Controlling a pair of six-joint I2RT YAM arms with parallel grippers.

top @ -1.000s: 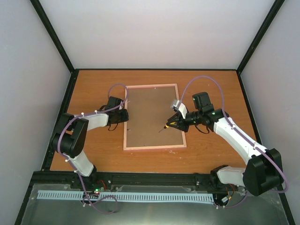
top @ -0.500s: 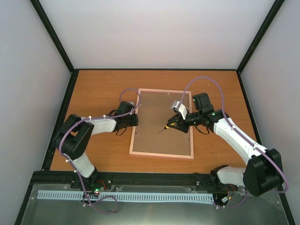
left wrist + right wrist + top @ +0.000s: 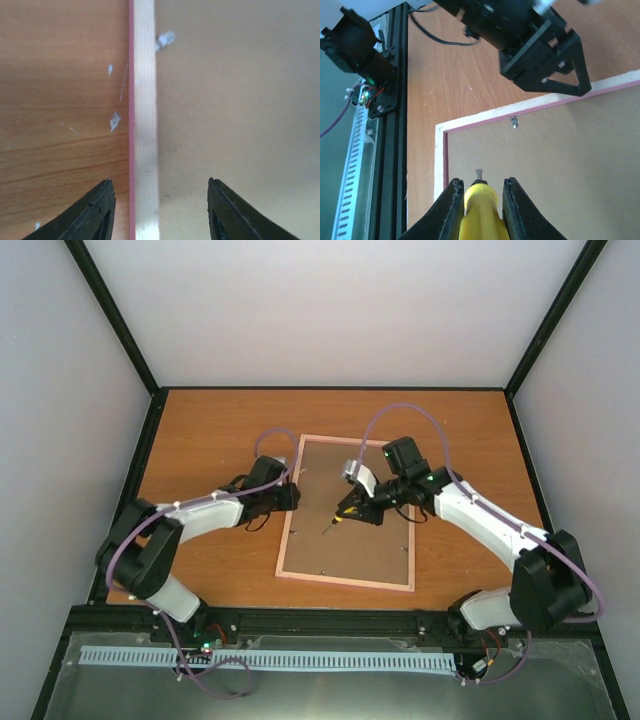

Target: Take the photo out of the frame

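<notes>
The frame (image 3: 284,540) lies face down, with the brown backing board (image 3: 350,540) up inside its pale pink-wood edge. The photo is hidden under the board. My left gripper (image 3: 291,498) is open at the frame's left side. In the left wrist view its fingers (image 3: 95,215) straddle the frame's edge (image 3: 145,125) without touching it. My right gripper (image 3: 350,508) is shut on a yellow screwdriver (image 3: 479,210) over the board (image 3: 560,160), tip pointing toward the near left corner. A small metal tab (image 3: 514,121) sits at the frame's inner edge.
The frame rests on an orange wooden table (image 3: 200,430) with black rails at its sides (image 3: 150,440) and near edge. Small white flecks (image 3: 115,120) lie on the wood beside the frame. Grey walls enclose the far side.
The frame has slid right and nearer and turned slightly. My left gripper followed its left edge rightward. My right gripper moved left over the board with the screwdriver.
</notes>
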